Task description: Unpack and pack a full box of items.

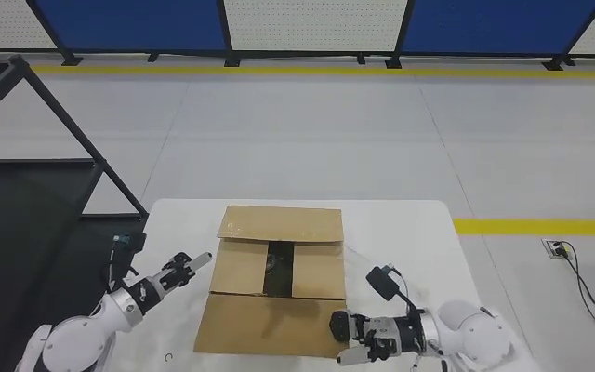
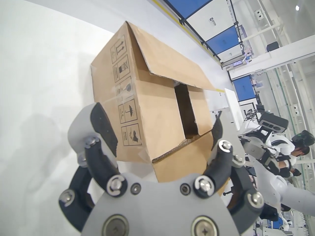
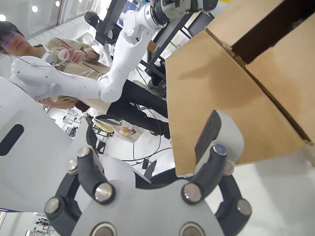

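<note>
Between the two claws, on the white bench (image 1: 409, 242), the cardboard box (image 1: 244, 279) is set. Its near long flap is thrown outward, the far one leans inward, and its two inner flaps lie nearly shut. The left claw (image 1: 193, 263) is held wide and empty a short way off one side wall. The right claw (image 1: 346, 339) is likewise spread and empty, just beside the near outer flap (image 1: 265, 327).

The chief risk is judged to be the whole box being shoved across the bench if an inner flap is pushed sideways rather than lifted, since nothing is bracing it. The near flap could be creased or dragged by the right claw, whose finger is very close to it; contact cannot be confirmed. The dark slot (image 1: 279, 268) between the inner flaps is narrow, so a spread claw could catch on the cardboard edges. The contents cannot be made out.

Open bench is left beyond each claw, outward from the box, where items could be set down. Less room is seen past the far flap (image 1: 279, 223), which is close to the bench's far edge.
</note>
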You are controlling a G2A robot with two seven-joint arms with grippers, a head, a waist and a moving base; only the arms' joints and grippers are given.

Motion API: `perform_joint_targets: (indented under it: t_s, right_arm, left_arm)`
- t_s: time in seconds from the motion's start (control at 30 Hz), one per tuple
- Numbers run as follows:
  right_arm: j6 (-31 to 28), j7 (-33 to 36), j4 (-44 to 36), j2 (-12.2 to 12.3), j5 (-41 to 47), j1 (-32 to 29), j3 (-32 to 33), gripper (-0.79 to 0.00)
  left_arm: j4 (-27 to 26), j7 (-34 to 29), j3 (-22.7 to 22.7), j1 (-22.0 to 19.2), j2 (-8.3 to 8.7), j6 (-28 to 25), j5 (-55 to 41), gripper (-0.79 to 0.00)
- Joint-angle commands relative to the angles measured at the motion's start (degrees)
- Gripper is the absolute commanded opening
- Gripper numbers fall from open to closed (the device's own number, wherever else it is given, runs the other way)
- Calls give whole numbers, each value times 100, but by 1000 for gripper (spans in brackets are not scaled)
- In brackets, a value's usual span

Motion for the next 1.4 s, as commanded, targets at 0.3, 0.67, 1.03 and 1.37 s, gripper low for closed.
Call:
perform_joint_targets:
  t_s: [0.3,0.67,1.03,1.37]
  right_arm:
    - [424,-421,149,-10,-1038,63,-488,0]
    - [571,-594,224,4,-1327,156,-705,0]
    - [402,-517,-221,130,542,40,-4,0]
    - [1383,-1724,178,87,1363,440,225,0]
  left_arm:
    - [53,-18,68,-34,37,-15,-66,0]
    - [79,-20,63,-32,83,-49,-103,0]
    - [104,3,22,-44,128,-91,-161,0]
    - [113,222,-221,96,165,-321,-498,0]
